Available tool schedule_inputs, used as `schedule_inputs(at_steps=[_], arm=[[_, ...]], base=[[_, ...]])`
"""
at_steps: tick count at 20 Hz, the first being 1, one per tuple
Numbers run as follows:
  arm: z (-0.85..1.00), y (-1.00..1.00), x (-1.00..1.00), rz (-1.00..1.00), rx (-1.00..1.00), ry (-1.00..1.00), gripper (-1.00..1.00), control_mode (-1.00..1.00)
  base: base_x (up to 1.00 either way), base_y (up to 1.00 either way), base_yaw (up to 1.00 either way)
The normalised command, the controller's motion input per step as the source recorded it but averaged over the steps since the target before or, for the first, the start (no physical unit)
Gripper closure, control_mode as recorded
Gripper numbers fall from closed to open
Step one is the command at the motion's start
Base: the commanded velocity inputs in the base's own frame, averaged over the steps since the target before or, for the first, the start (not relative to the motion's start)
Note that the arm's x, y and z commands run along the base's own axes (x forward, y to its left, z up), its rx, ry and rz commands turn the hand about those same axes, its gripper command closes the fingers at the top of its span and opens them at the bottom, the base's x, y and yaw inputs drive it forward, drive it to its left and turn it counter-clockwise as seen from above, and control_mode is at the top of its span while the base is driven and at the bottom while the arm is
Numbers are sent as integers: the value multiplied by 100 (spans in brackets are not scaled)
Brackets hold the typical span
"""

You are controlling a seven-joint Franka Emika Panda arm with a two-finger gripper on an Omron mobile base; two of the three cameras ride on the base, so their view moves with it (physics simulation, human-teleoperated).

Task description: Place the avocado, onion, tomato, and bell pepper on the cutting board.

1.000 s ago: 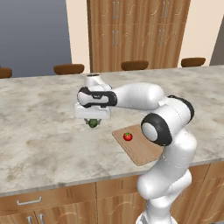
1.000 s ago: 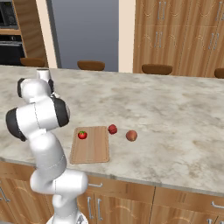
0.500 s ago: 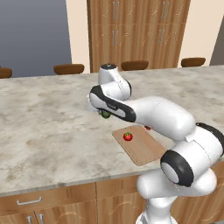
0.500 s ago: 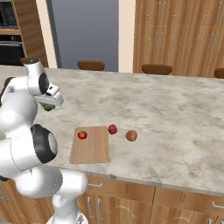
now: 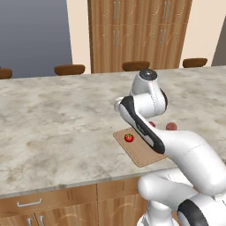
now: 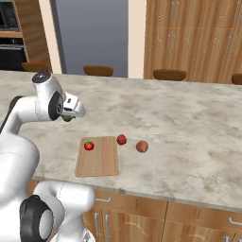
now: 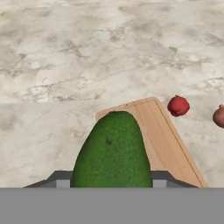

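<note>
Claw clenched on the avocado, carried above the counter beside the cutting board, not yet over it. Tomato already on the board. Dark red bell pepper and pinkish onion lying on the counter just beside the board. By this reckoning: one of four placed, one in transit, two left.

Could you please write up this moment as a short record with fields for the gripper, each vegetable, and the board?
gripper: shut on the avocado, carried above the counter
tomato: on the cutting board, near its far left corner
bell pepper: on the counter, just right of the board
onion: on the counter, right of the bell pepper
</note>
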Motion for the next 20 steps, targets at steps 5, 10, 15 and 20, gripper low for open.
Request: schedule_inputs(at_steps=[5,10,15,20], arm=[[20,-81,-9,-1,0,-1,100,-100],[17,-46,10,-3,0,11,100,-100],[-8,-3,46,0,0,12,100,-100],[-42,-16,9,0,-7,17,100,-100]], base=[[0,0,0],[0,0,0],[0,0,0],[0,0,0]])
